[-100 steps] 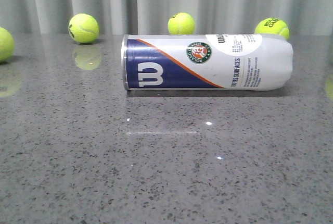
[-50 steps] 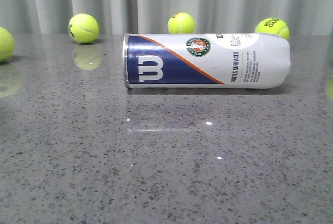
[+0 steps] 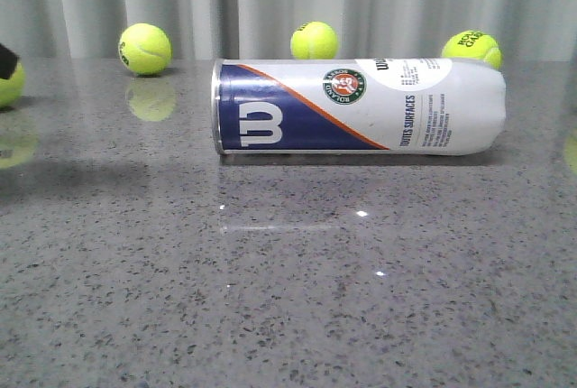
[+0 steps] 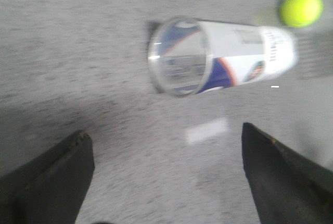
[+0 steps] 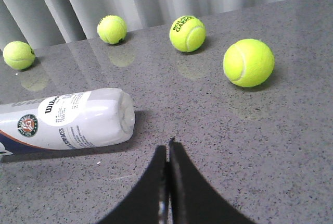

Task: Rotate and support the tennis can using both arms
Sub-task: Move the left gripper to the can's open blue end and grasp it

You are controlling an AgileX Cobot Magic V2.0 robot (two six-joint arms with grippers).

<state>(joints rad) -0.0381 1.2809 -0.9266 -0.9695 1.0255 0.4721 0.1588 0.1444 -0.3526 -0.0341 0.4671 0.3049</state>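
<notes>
On the grey surface [image 3: 288,298] the can [image 3: 359,106] lies untouched on its side, left hand [image 4: 166,174] spread, right hand [image 5: 167,182] pinched shut; approach stage, both must next reach its ends.

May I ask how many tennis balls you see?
5 balls: one at the far left edge, three along the back, and one right of the tennis can, seen only from the right wrist. Others may hide.

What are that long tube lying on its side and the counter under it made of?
The tennis can looks like clear plastic in a glossy printed wrap: the left wrist view shows through its open end, and the far end is smooth and rounded. The table looks like polished speckled grey stone or a composite, since it reflects the balls.
</notes>
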